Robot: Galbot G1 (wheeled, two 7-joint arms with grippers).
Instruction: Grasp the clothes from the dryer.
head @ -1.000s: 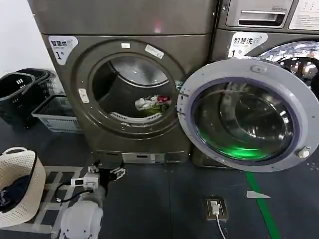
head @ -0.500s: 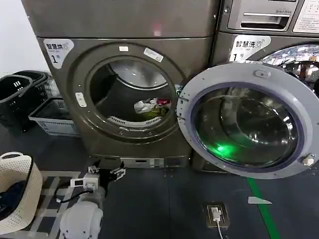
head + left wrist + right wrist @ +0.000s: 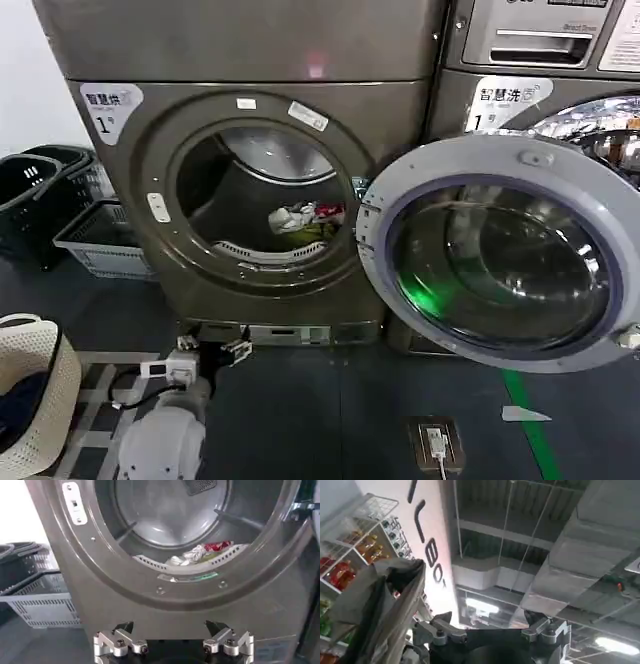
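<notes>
The dryer [image 3: 150, 260] is the bronze-grey machine with the "1" label, and its round door [image 3: 495, 255] is swung open to the right. The clothes [image 3: 305, 220] are a small white, yellow-green and red heap on the drum floor near the front lip, also seen as the clothes [image 3: 200, 555] in the left wrist view. My left gripper [image 3: 228, 350] hangs low in front of the dryer's base, below the porthole. This left gripper [image 3: 170, 628] is open and holds nothing. My right gripper [image 3: 489, 617] points up at the ceiling, open and empty.
Dark baskets [image 3: 30, 185] and a grey crate [image 3: 100, 235] stand left of the dryer. A white woven basket [image 3: 30, 400] with a dark garment sits at the lower left. An LG machine [image 3: 540, 60] stands behind the open door. A floor socket [image 3: 435, 440] lies on the dark floor.
The head view has shifted: the dryer and its door sit lower and slightly larger, and the white basket has slid toward the lower left corner. The left gripper holds its place.
</notes>
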